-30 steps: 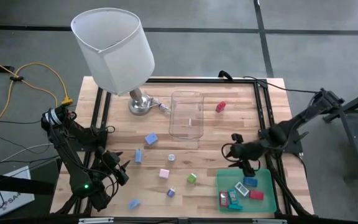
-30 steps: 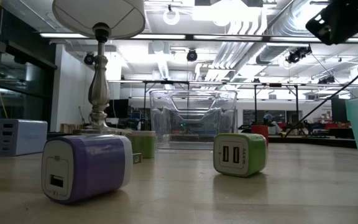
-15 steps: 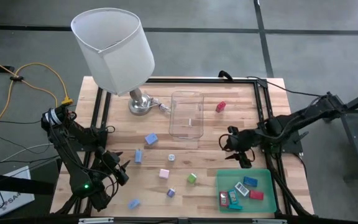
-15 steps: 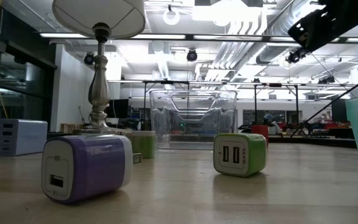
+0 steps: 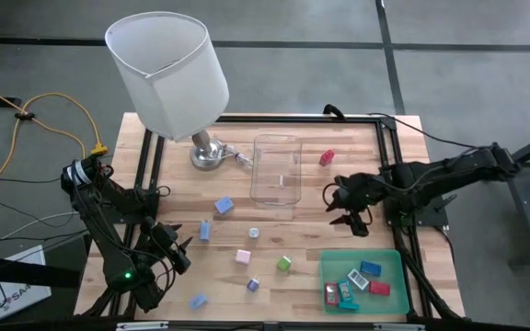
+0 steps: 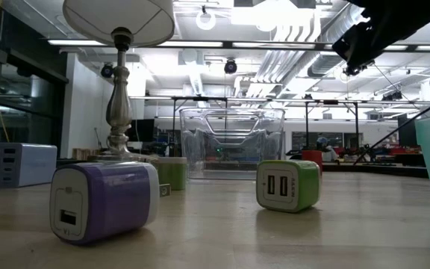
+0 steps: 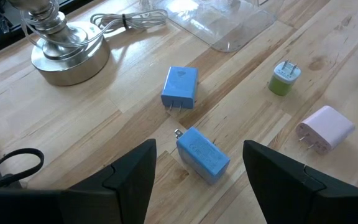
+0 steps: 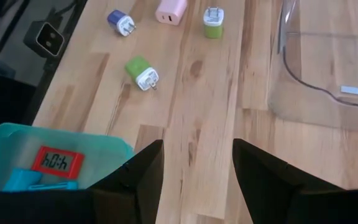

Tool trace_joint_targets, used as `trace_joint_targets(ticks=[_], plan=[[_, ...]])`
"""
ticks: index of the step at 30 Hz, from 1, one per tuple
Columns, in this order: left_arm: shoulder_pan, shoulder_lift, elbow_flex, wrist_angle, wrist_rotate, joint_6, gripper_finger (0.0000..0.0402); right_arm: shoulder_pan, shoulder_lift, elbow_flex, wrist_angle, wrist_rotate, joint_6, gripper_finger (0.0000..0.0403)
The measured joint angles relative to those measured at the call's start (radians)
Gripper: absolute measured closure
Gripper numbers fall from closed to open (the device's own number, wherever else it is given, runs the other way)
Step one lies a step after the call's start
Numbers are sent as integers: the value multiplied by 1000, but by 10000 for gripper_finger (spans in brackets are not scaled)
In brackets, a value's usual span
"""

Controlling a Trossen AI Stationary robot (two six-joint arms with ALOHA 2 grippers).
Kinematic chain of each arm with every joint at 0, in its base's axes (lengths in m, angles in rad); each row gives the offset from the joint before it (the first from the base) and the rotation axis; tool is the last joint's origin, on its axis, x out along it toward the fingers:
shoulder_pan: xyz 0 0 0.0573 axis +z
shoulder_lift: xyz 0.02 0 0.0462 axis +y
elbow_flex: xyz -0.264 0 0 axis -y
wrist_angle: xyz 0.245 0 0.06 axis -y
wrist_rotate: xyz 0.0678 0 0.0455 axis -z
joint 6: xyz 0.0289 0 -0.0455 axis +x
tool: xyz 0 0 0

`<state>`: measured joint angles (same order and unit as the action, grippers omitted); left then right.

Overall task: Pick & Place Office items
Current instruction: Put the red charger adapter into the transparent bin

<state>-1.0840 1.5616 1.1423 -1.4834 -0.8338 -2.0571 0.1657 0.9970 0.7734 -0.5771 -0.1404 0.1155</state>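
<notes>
The right hand (image 5: 348, 210) hangs above the worktop (image 5: 311, 198) between the clear box (image 5: 277, 169) and the green tray (image 5: 334, 267), its fingers spread with nothing between them. The left hand (image 5: 175, 253) waits well above the near left corner, fingers also spread and empty, looking toward two blue chargers (image 7: 179, 86) lying near the lamp base (image 7: 67, 53).

The loose items are scattered: a red piece (image 5: 327, 157) to the right of the box, a green charger (image 5: 284, 264), a pink one (image 5: 243, 256), a purple one (image 5: 253, 285) and a small white piece (image 5: 254, 233) on the open wood, with several already lying in the tray.

The pieces are small and blocky, so a descent slightly off centre would likely nudge one aside instead of trapping it. Some lie with prongs sticking out, which could catch a finger and spin the piece. A reach toward the red piece passes just beside the box wall, and a clipped wall would probably slide that light box. The lamp cord (image 7: 126, 20) could snag the left arm.
</notes>
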Motion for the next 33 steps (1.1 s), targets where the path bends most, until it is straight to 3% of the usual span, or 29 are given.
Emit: trace_joint_targets(ticks=[13,33], plan=[[0,0,0,0,0,0,170,-70,-125,-161,165,-40,-2,224],[0,0,0,0,0,0,170,-70,-379,-285,310,117,56,224]])
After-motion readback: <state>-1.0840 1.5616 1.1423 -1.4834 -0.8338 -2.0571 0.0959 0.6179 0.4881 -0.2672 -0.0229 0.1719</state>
